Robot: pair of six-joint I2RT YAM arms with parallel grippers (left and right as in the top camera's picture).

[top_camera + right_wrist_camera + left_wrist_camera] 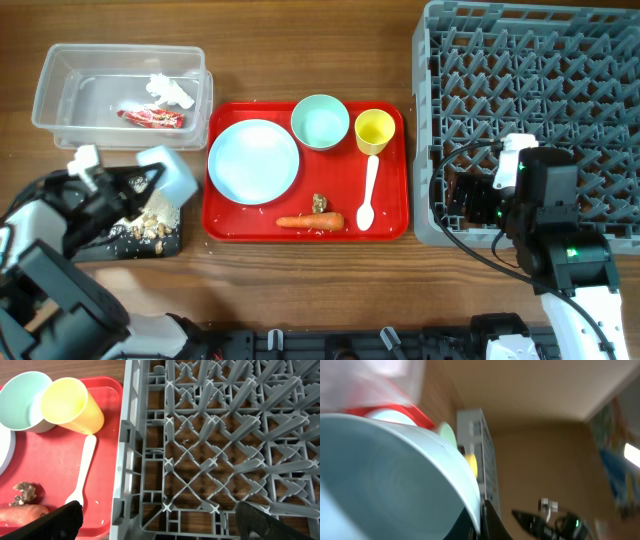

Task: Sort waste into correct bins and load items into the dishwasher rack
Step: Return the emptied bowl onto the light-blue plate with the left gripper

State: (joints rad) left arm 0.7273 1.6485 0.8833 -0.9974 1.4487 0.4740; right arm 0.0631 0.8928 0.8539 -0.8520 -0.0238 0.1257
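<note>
Overhead: left gripper point(143, 185) clamps light blue bowl point(168, 170) (tilted) — rim between fingers point(492, 526); right gripper point(466, 198) spread wide.

I am holding my left arm point(45, 240) bent in from the near-left corner, just left of the red tray point(392, 200), with its wrist rolled over. The left gripper point(135, 190) is clamping the rim of a light blue bowl point(168, 172) and holding it tilted on its side. My right arm point(565, 265) is reaching in from the near edge, right of the tray. The right gripper point(470, 195) is pointing toward the tray's right side, its fingers point(55, 520) spread wide and gripping nothing.
</note>
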